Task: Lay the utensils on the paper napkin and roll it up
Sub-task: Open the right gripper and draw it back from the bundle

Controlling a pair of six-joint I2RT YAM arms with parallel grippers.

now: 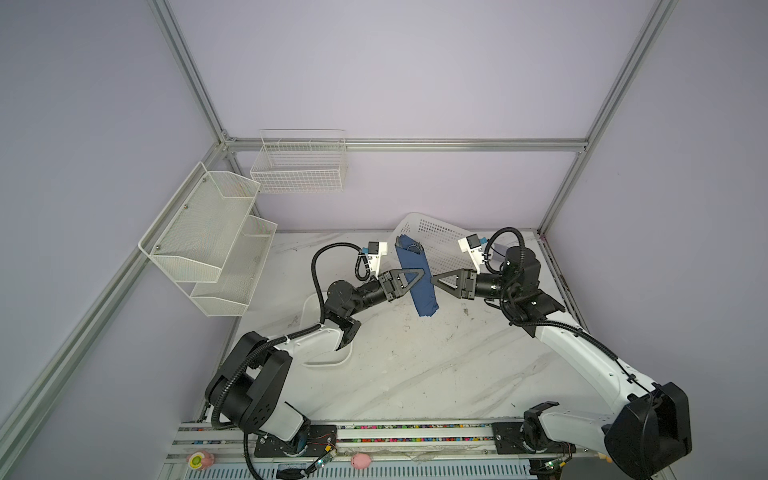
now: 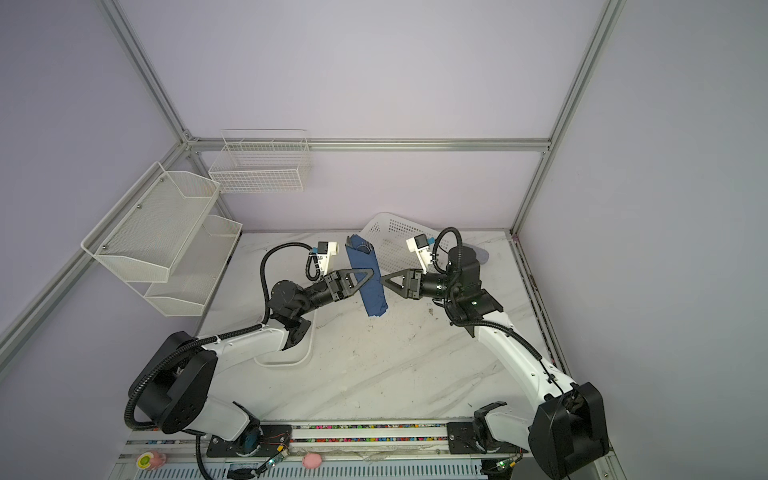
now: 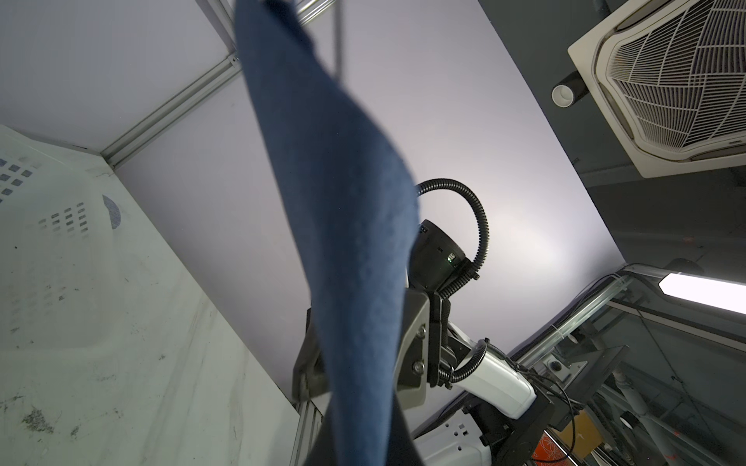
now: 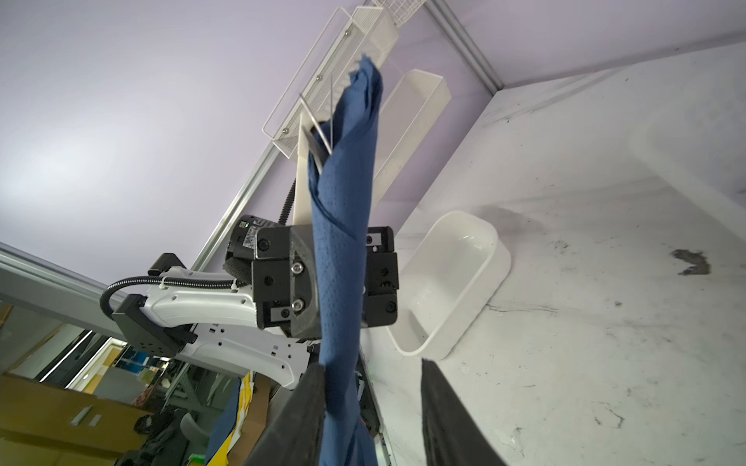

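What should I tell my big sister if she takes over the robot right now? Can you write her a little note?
Left gripper: shut on the rolled paper napkin, near its middle, holding it up at a tilt.
Right gripper: open, jaws apart around the roll and not clamping it.
Things: the utensils sit inside the roll; only their tips poke out of one end.
Done: utensils wrapped, napkin rolled.
Left: probably just lay the roll on the table and let go, watching that it does not unroll.
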